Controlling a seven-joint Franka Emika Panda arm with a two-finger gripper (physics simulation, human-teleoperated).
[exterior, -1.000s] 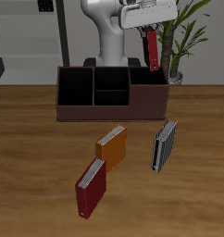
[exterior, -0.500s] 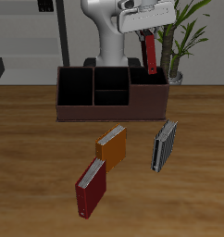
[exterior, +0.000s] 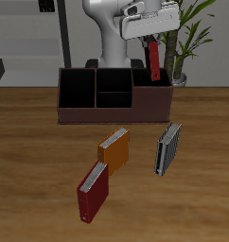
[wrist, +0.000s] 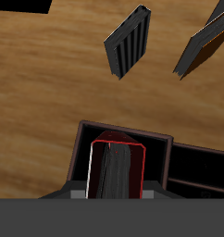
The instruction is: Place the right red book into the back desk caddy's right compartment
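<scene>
My gripper [exterior: 153, 40] is shut on the right red book [exterior: 155, 59] and holds it upright by its top. The book hangs over the full-depth end bay [exterior: 151, 87] of the dark-brown back desk caddy [exterior: 114, 113], with its lower end about level with the caddy's rim. In the wrist view the book [wrist: 117, 167] shows end-on, with its red cover edge and dark middle, inside the outline of that bay [wrist: 158, 148]. The book is clear of the bay floor.
The twin dark-red book [exterior: 93, 189] lies near the table's front edge. An orange book [exterior: 114, 149] and a grey ribbed book [exterior: 167, 148] lie in front of the caddy. A potted plant [exterior: 187, 43] stands behind the caddy, close to the gripper.
The gripper has moved slightly down, and the held book has come lower over the end bay. The books on the table have not moved.
</scene>
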